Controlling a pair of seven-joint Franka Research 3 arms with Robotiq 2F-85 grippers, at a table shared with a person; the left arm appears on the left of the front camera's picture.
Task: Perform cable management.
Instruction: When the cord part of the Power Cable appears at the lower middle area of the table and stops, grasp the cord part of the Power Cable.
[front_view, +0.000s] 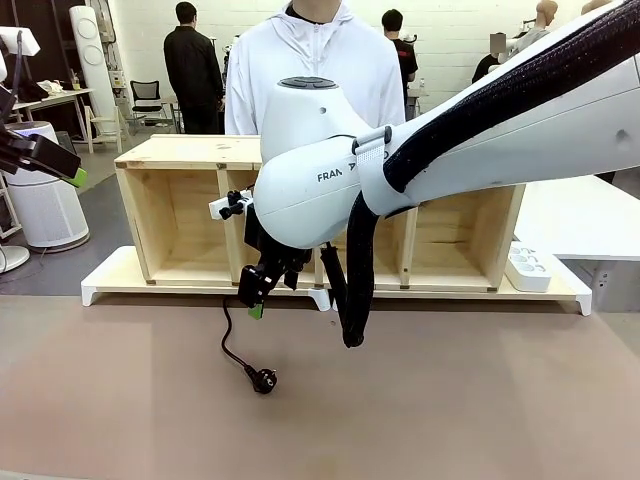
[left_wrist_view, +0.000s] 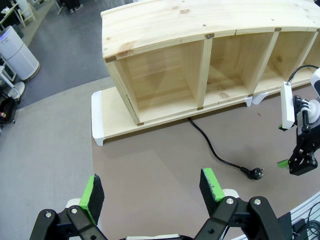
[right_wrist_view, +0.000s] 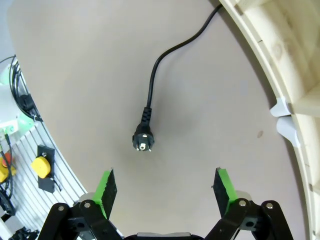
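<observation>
The black cable (front_view: 228, 340) runs out from under the wooden shelf onto the brown table and ends in a round plug (front_view: 264, 380). My right gripper (front_view: 254, 296) hangs well above the table, near the shelf's front edge. In the right wrist view its fingers (right_wrist_view: 106, 187) stand open, with the plug (right_wrist_view: 143, 140) lying on the table between and beyond them and nothing held. My left gripper (left_wrist_view: 151, 187) is open and empty, high over the table's left part, with the cable (left_wrist_view: 210, 147) and plug (left_wrist_view: 256, 173) farther off. At the front view's far left edge the left gripper (front_view: 68, 170) is raised.
A wooden shelf (front_view: 190, 150) with several open compartments stands on a pale wooden base with white feet (front_view: 110, 280) across the table's back. A white power strip (front_view: 527, 268) lies on the base at the right. A person in a white hoodie (front_view: 310, 60) stands behind the shelf. The right arm's thick hose (front_view: 355, 300) hangs mid-table.
</observation>
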